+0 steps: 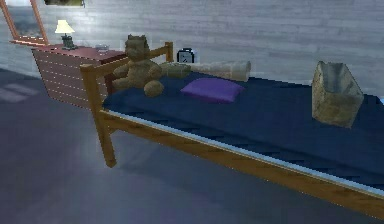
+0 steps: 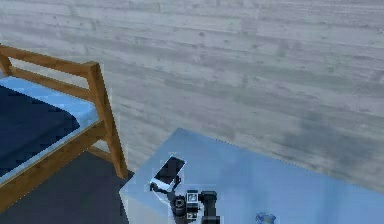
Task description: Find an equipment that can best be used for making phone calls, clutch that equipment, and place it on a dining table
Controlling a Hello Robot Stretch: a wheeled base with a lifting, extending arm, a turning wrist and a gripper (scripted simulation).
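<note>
Roughly a third done: phone found, grab unconfirmed

Fwd view, left to right: dresser (image 1: pixel 65 72) w/ a small lamp (image 1: pixel 65 32) at upper left. Next, a wooden bed (image 1: pixel 230 115) across the middle w/ a teddy bear (image 1: pixel 138 68), a purple pillow (image 1: pixel 213 89) and, toward the right, a tan box (image 1: pixel 336 93). None of these looks like a calling device.

Arm side view, left to right: bed corner at the left edge, plank wall (image 2: pixel 250 70) across the top, pale tabletop (image 2: pixel 290 175) at lower centre-right. On it lies a flat dark slab w/ a light rim, prob. the phone (image 2: pixel 170 171), near the tabletop's left edge. Just below-right of it, at bottom centre, sits the gripper (image 2: pixel 190 203). As the phone rests on the surface right by its far end, can't tell whether it holds anything, nor how the fingers stand.

Judgement: search step looks done, robot is parked at the phone. Left to do: secure & lift it, then get to a dining table and set it down.
</note>
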